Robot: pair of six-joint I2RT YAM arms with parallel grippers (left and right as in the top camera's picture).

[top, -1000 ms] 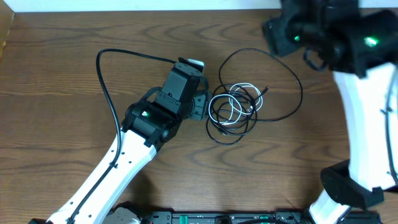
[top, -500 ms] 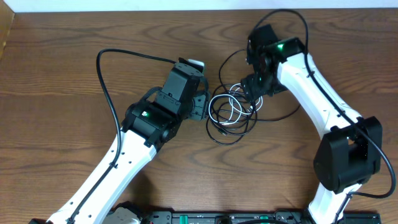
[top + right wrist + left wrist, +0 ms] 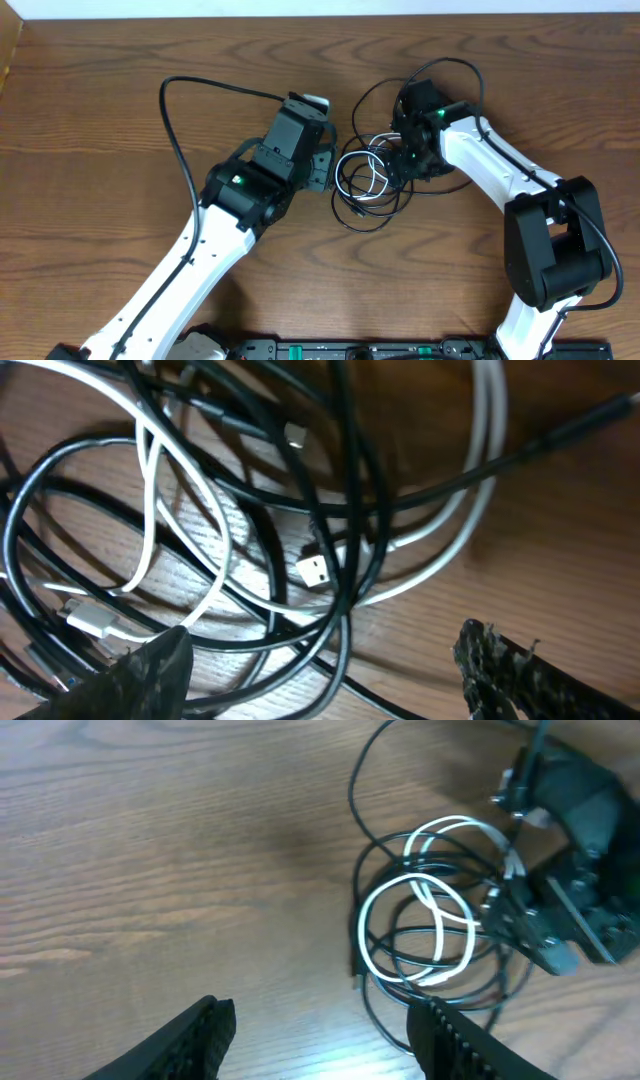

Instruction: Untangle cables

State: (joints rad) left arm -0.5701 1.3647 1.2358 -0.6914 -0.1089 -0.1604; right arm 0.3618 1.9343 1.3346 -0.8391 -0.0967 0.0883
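Tangle of thin black cables (image 3: 350, 500) and one thin white cable (image 3: 490, 420) lay looped on the brown wooden surface (image 3: 100, 120) between the arms. The left hand (image 3: 320, 1035) stood just beside its left edge, spread and empty. The right hand (image 3: 325, 670) hung low over its right side, spread wide, pinching nothing. A small silver plug (image 3: 314, 570) lay among the loops.

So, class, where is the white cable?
Overhead, the white cable lies coiled near the centre, among black cables, between the left claw and the right claw, which hangs over it.
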